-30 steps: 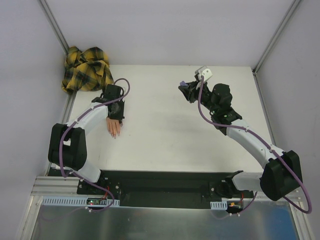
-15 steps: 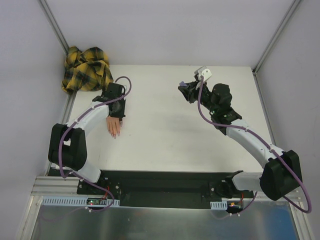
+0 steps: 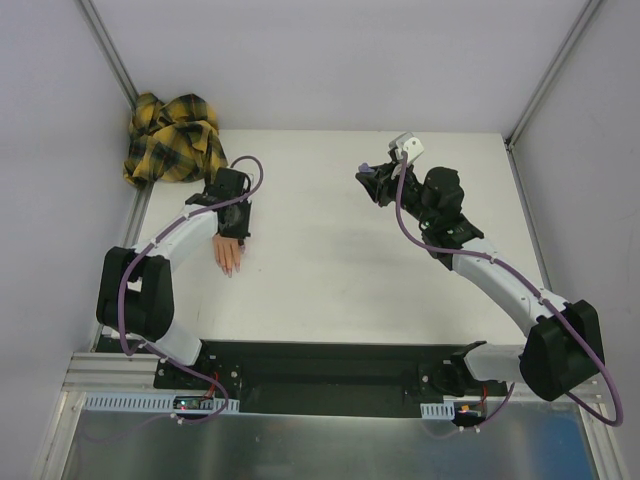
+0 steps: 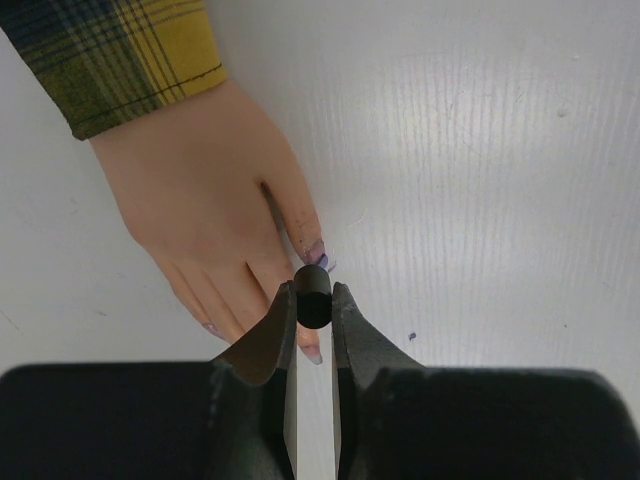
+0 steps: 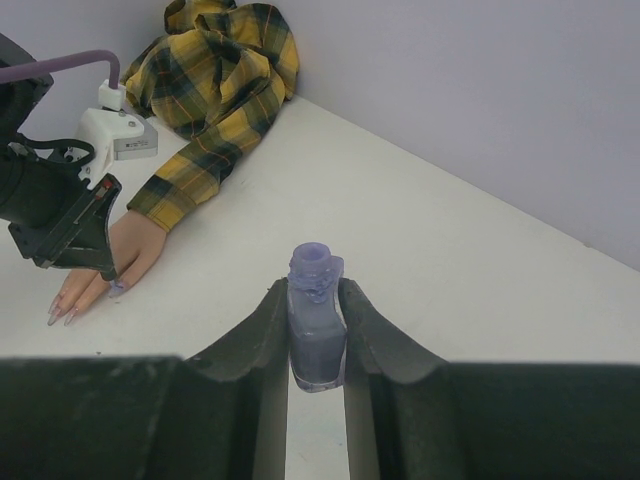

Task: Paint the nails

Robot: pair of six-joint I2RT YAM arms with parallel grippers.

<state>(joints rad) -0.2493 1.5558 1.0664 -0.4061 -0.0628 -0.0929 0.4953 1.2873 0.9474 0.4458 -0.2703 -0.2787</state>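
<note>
The fake hand (image 4: 205, 215) lies flat on the white table, its yellow-black plaid sleeve (image 4: 120, 55) at the upper left of the left wrist view. Its nails (image 4: 316, 250) are long and purplish-pink. My left gripper (image 4: 313, 300) is shut on the black brush cap (image 4: 312, 297), right over the thumb's nail. The hand also shows in the top view (image 3: 228, 254) and in the right wrist view (image 5: 110, 265). My right gripper (image 5: 316, 300) is shut on the open purple polish bottle (image 5: 316, 335), held upright above the table, far right of the hand.
The bunched plaid sleeve (image 3: 172, 135) lies in the back left corner against the wall. The table's back edge meets the grey walls; metal frame posts (image 3: 108, 50) rise at both back corners.
</note>
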